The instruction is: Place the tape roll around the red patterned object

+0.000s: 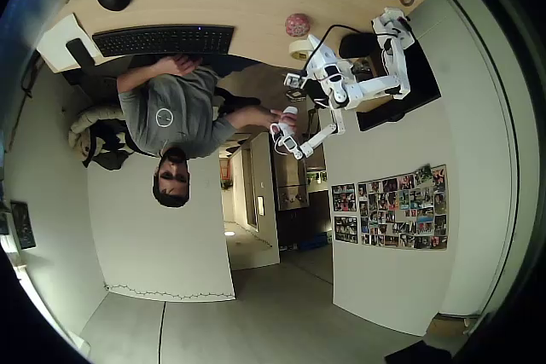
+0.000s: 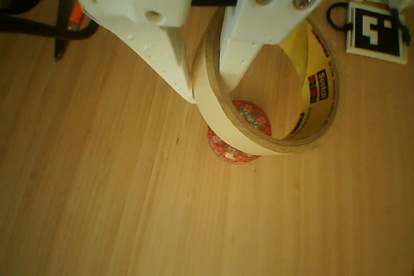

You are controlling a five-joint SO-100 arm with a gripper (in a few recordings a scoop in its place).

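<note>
Tape roll (image 2: 272, 121) is pinched by the pincer (image 2: 207, 75), one finger outside its wall and one finger inside the ring. In the wrist view it hangs tilted over the red patterned object (image 2: 238, 135), which lies on the wooden worktop (image 2: 97, 192) partly under the lower rim.

Tape roll (image 2: 272, 105) partly over ball (image 2: 238, 135)
</note>
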